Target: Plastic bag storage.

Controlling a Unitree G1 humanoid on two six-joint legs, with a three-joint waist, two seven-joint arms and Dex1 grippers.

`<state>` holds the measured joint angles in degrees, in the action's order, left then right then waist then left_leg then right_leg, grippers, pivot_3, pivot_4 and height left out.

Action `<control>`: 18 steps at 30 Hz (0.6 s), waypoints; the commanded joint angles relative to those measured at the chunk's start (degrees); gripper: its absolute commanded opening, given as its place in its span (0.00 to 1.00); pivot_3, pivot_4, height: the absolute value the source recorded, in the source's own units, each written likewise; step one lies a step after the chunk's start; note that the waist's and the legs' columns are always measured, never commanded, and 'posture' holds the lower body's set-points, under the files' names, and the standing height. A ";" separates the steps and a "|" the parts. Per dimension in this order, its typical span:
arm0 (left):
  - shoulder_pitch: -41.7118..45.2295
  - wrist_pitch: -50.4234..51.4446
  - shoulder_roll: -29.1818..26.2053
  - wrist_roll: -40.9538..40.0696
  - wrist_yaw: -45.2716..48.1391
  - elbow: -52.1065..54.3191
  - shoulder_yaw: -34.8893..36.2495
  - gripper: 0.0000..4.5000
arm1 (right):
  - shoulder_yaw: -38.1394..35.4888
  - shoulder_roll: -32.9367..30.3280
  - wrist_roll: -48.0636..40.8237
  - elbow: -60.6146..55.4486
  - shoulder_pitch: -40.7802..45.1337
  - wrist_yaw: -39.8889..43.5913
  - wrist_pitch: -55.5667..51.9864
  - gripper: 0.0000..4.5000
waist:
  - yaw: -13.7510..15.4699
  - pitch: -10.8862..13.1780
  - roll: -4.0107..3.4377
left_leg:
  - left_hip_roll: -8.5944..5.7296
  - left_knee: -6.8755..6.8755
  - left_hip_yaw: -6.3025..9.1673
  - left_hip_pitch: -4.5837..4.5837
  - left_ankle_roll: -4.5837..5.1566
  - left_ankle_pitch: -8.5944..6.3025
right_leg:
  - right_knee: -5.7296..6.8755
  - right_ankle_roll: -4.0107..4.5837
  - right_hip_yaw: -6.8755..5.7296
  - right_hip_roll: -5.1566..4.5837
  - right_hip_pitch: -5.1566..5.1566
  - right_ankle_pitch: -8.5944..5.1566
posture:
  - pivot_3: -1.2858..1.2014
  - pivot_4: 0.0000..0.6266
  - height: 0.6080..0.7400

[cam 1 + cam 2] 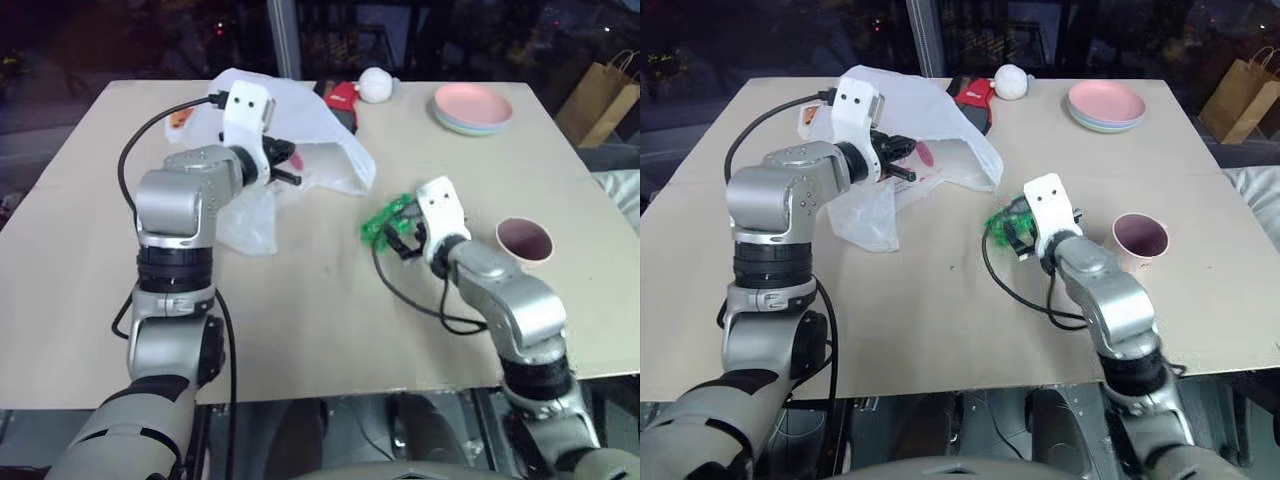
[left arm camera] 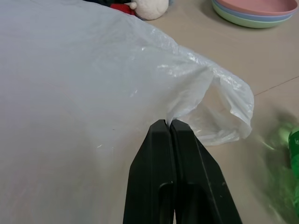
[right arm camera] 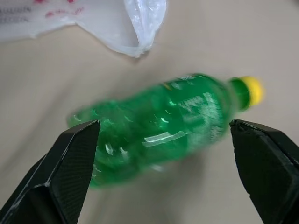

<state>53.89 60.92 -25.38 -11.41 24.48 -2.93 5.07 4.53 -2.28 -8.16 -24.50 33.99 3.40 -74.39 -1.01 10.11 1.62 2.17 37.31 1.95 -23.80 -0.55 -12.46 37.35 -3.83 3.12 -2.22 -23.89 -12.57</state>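
Head view: the plastic bag (image 1: 300, 150) lies at the bench's (image 1: 300, 330) eleven o'clock, its edge pinched in the closed left pincer (image 1: 290, 175).

Right wrist view: the right pincer (image 3: 163, 135), spread wide, flanks a green bottle (image 3: 159, 126); the bag sits beyond it.

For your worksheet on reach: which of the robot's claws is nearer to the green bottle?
Right. The right claw is open around the green bottle; the left claw is farther away, shut on the plastic bag.
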 commanded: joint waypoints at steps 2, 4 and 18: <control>2.28 -1.26 -0.13 -0.08 -1.07 0.93 -0.22 0.01 | -9.84 8.15 0.77 5.01 8.07 -5.00 -7.94 1.00 | 0.05 0.01 -0.02 | 0.00 0.00 0.01 -0.02 0.00 0.00 | 0.02 0.00 -0.02 0.00 -0.02 0.00 | 0.52 0.24 1.00; 2.16 -1.52 -0.03 -0.05 -1.24 0.62 -0.49 0.01 | -13.73 12.01 1.07 7.36 11.00 -6.79 -9.76 1.00 | 0.15 0.01 -0.02 | -0.01 -0.01 0.01 -0.03 0.00 0.00 | 0.02 0.01 -0.02 -0.01 -0.02 0.00 | 0.52 0.24 1.00; 1.22 -1.25 1.14 -0.50 -2.92 1.45 -0.69 0.01 | -22.08 17.75 1.10 24.88 17.14 -16.31 -6.89 1.00 | 0.22 -0.10 -0.11 | -0.04 0.03 0.04 0.08 0.00 0.00 | 0.02 -0.01 -0.05 -0.05 0.12 0.01 | 0.52 0.24 1.00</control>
<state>54.56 60.47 -24.33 -11.47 22.13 -3.46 3.88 -13.13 7.59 -8.23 -3.98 49.07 -9.25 -80.41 -0.79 10.01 1.51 2.13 37.34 2.01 -23.71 -0.56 -12.46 37.38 -3.84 3.06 -2.27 -23.76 -12.56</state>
